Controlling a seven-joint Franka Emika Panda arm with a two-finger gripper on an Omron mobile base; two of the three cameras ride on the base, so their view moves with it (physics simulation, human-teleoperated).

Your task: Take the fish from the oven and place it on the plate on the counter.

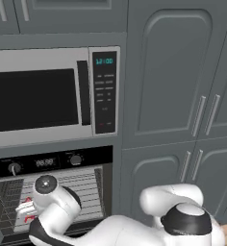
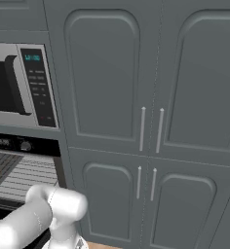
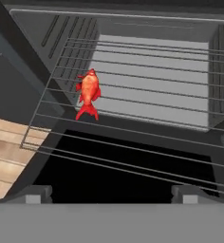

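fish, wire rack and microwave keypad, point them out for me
fish point(image 3: 88, 91): hand view, middle of its body
wire rack point(image 3: 147, 151): hand view, a front wire
microwave keypad point(image 1: 104, 91): left base view, button panel

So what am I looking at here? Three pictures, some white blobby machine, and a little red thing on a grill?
The white shape is a robot arm in a computer-drawn kitchen. Two pictures come from cameras riding behind it, one to its left and one to its right. The third comes from a camera on its hand, looking along the gripper, whose two dark fingertips poke up at the bottom, apart, with nothing held between them. The red thing is a small fish lying on a pulled-out wire rack of the open oven. Above the oven sits a silver microwave, and grey cupboards stand beside it. The arm is reaching toward the oven's opening.
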